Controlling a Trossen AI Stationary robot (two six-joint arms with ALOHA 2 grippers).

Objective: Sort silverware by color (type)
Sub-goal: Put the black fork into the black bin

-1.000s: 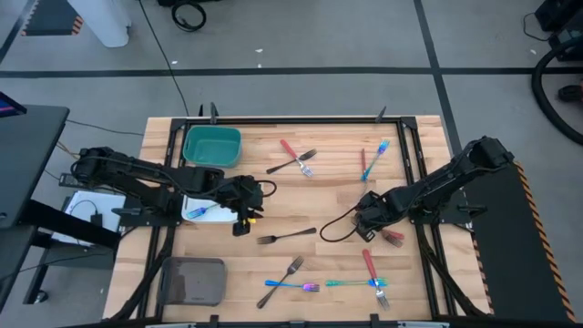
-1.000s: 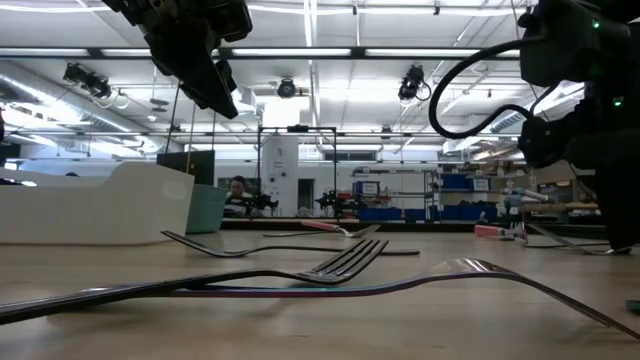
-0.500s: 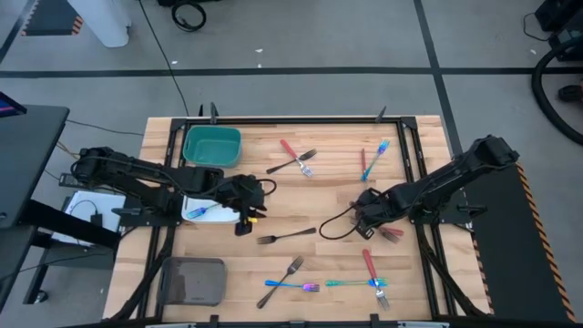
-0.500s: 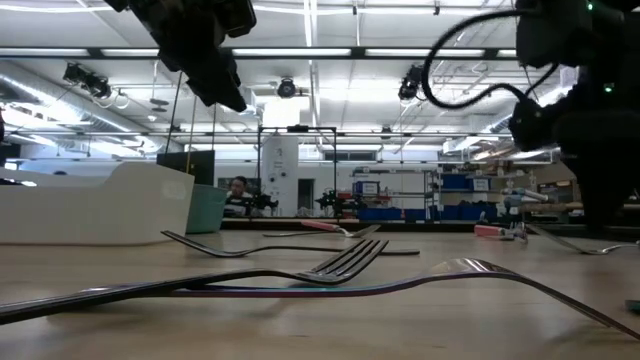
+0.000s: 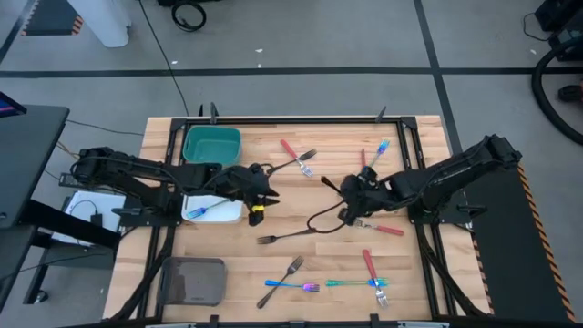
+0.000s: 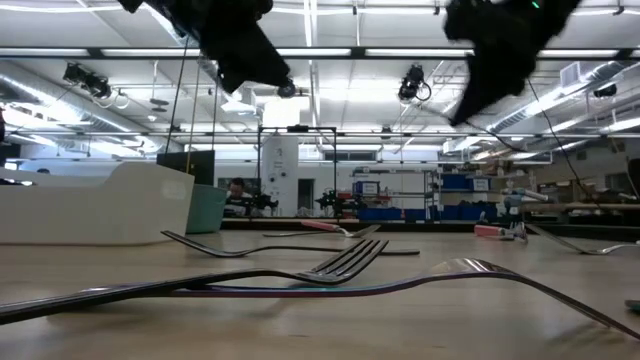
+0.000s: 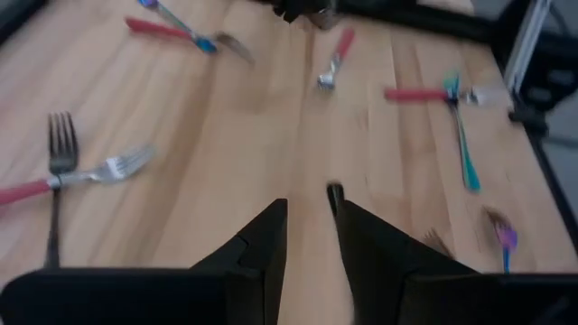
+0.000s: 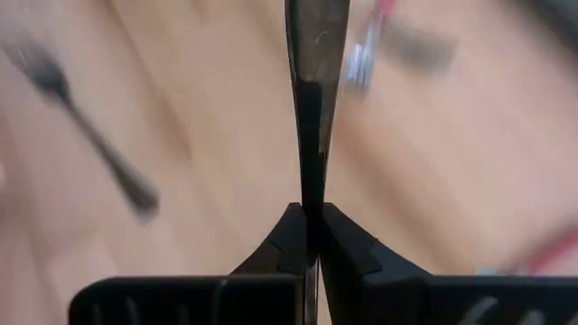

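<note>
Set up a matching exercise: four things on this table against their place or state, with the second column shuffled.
1. teal tray
2. white tray
3. right gripper
4. dark fork

A. shut on a dark utensil
B. lying flat on bare wood
C. holds a blue utensil
D. by a table corner

Pairs: 1-D, 2-C, 3-A, 4-B

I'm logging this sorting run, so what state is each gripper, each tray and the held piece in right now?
left gripper: open, empty, above the table.
right gripper: shut on a dark utensil.
dark utensil: clamped between the fingers, lifted.
teal tray: empty.
white tray: holds one iridescent utensil.
grey tray: empty.
black fork: lying flat on the table.
</note>
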